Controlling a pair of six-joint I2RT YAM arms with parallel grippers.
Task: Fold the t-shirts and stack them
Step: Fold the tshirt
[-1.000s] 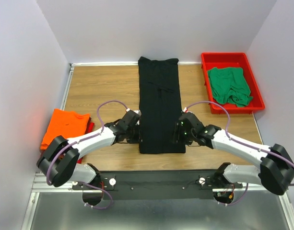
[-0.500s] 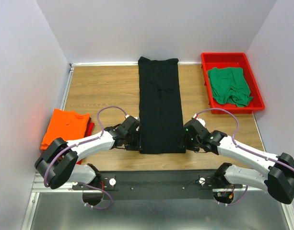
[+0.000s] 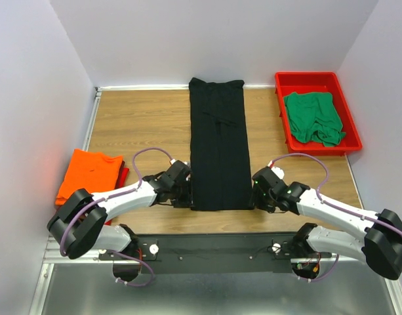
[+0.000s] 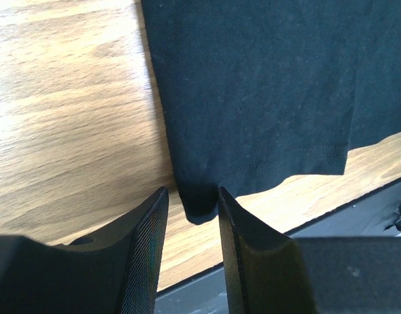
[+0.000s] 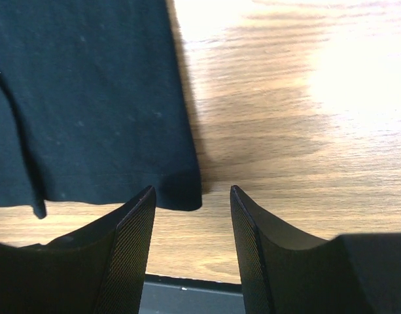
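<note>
Well left of the black t-shirt [image 3: 218, 144], which lies in a long folded strip, the orange t-shirt [image 3: 90, 172] sits folded. The left gripper [image 4: 192, 191] straddles the strip's near-left corner, jaws apart, the cloth unpinched. The right gripper [image 5: 191, 190] stands parted over the near-right corner. Well right of the strip, the green t-shirt [image 3: 312, 117] lies crumpled in the red tray [image 3: 305, 79]. The end-to-end fold seems to be in hand. Next, both grippers should pinch their corners and carry the hem toward the far end.
</note>
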